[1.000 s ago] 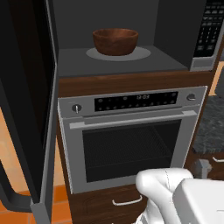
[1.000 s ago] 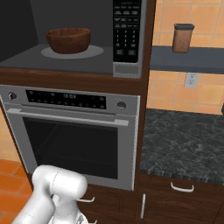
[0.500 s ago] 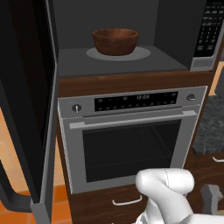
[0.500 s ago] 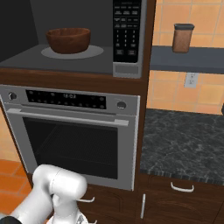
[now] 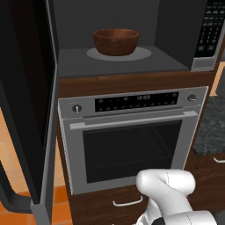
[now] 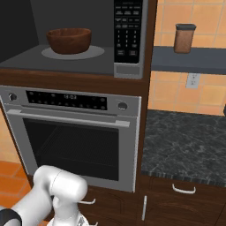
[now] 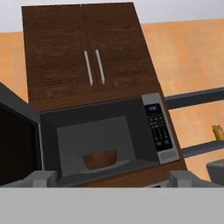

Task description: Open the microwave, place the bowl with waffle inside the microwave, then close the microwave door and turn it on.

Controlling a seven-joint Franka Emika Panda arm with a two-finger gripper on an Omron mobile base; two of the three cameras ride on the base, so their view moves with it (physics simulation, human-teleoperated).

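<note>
Microwave with its cavity exposed, upper centre of the left base view; the microwave door stands swung wide at the left edge; the bowl sits on the round turntable inside. Whether the bowl holds a waffle cannot be told; its interior is hidden from these angles. The gripper appears at the bottom of the hand view, fingers spread wide apart, nothing between them. Probable hazards: the arm, low before the steel oven, may miss the black curved handle at lower left; a fast swing could jolt the bowl off-centre. A brown canister stands on the shelf at upper right.
</note>
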